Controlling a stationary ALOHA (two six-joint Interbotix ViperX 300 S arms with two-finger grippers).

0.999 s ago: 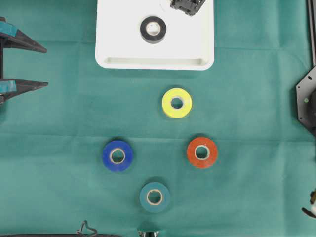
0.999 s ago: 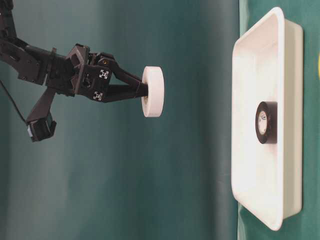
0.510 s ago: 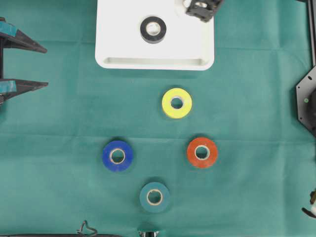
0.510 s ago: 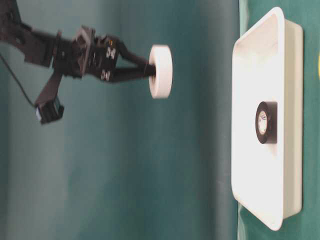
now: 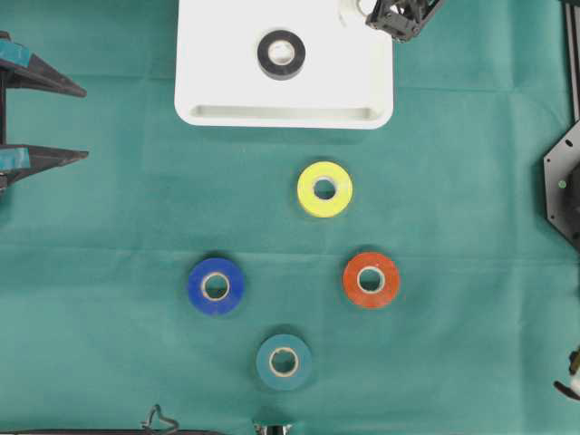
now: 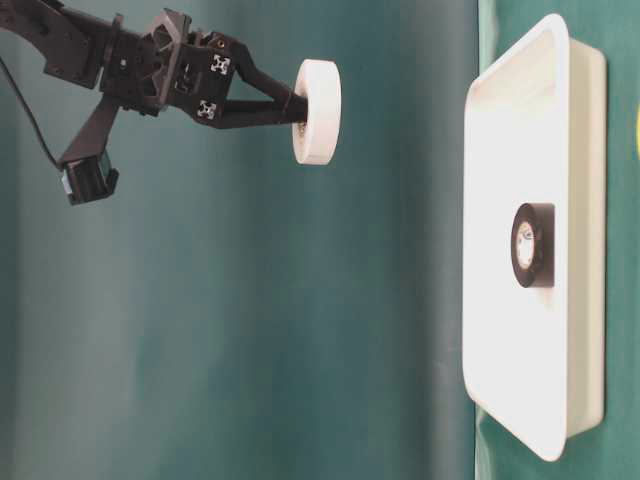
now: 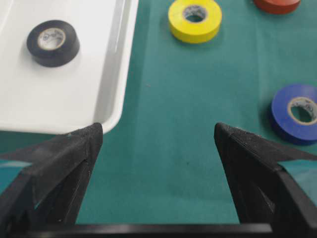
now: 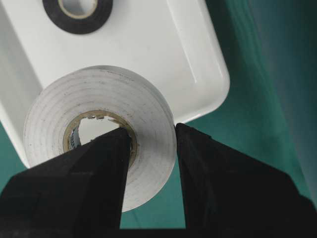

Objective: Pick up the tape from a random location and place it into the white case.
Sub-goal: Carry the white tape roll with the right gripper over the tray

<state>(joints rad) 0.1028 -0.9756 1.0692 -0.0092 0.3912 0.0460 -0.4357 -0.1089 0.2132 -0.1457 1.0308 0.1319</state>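
White tape [image 6: 317,111] is pinched through its wall by the right end effector [image 6: 292,103], one finger in the core and one outside, held high over the case [image 6: 585,240] near its corner. Down in the case lies a black roll [image 5: 280,53], while the left end effector [image 7: 157,144] hangs spread wide, gripping nothing, over the green worktop [image 5: 453,227].

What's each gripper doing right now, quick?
Left gripper: open, holding nothing.
Right gripper: closed on the white tape roll, above the white plastic case.
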